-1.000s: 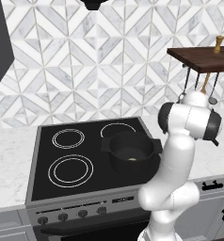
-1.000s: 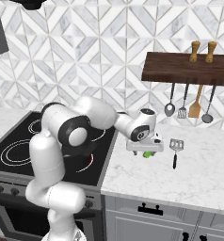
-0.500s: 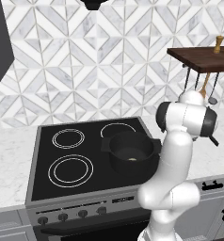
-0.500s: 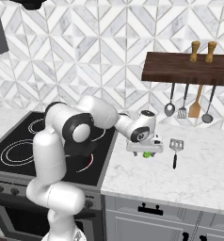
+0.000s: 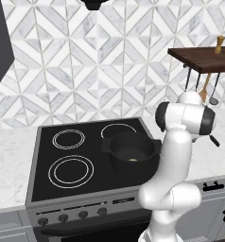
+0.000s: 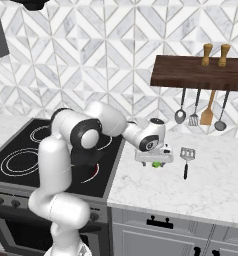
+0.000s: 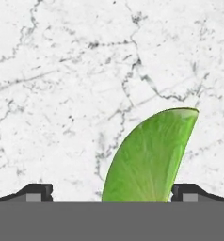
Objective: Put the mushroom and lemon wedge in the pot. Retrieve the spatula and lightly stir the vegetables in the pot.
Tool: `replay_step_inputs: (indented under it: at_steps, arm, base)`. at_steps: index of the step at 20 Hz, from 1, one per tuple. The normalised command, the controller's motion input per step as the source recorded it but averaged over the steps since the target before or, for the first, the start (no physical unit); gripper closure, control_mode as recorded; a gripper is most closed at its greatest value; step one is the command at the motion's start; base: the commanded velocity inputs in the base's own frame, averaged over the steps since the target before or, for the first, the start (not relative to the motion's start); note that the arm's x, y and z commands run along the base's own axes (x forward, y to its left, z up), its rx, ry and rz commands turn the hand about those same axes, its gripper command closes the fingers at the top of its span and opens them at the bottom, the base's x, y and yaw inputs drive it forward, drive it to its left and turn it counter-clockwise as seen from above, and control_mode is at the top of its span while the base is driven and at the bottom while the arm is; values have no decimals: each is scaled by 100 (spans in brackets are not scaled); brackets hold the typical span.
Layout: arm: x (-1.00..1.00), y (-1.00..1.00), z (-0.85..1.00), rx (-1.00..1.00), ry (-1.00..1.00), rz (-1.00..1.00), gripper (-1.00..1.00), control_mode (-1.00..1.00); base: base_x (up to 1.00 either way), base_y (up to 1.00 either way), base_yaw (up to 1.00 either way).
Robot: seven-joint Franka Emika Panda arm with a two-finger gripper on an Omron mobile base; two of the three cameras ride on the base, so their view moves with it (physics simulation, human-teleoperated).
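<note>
The lemon wedge (image 7: 149, 157) lies on the white marble counter, yellow-green and curved. It sits between my fingertips (image 7: 36, 192), close to the right one and with a wide gap to the left one. My gripper (image 6: 153, 161) is open and low over the wedge (image 6: 155, 164), just right of the stove. The spatula (image 6: 186, 159) lies flat on the counter to the right of my hand, slotted head toward the wall. The black pot (image 5: 133, 151) stands on the front right burner with a small pale bit (image 5: 132, 160) on its bottom.
Several utensils hang under a wooden shelf (image 6: 198, 79) at the back right, among them an orange-headed turner (image 6: 207, 116) and a silver ladle (image 6: 180, 116). The black stovetop (image 5: 69, 156) has two free burner rings on the left. My own arm (image 6: 81, 135) reaches across the stove's right side.
My hand has sunk slightly toward the counter over the lemon wedge. The spatula and the pot have not moved.
</note>
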Motion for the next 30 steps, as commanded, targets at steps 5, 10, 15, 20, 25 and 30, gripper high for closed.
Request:
replay_step_inputs:
  at_steps: [5,10,15,20,25,30]
  arm:
    - [8,0,-11,0,7,0,100,-100]
    - [0,-1,0,0,2,0,100,-100]
    - [0,0,0,0,0,0,100,-100]
    - [-24,0,10,0,-11,0,100,-100]
    - [-60,3,41,0,-16,0,100,-100]
    - [-67,31,80,-1,-2,1,100,-100]
  base:
    - [0,0,0]
    - [0,0,0]
    - [0,0,0]
    - [0,0,0]
    - [0,0,0]
    - [0,0,0]
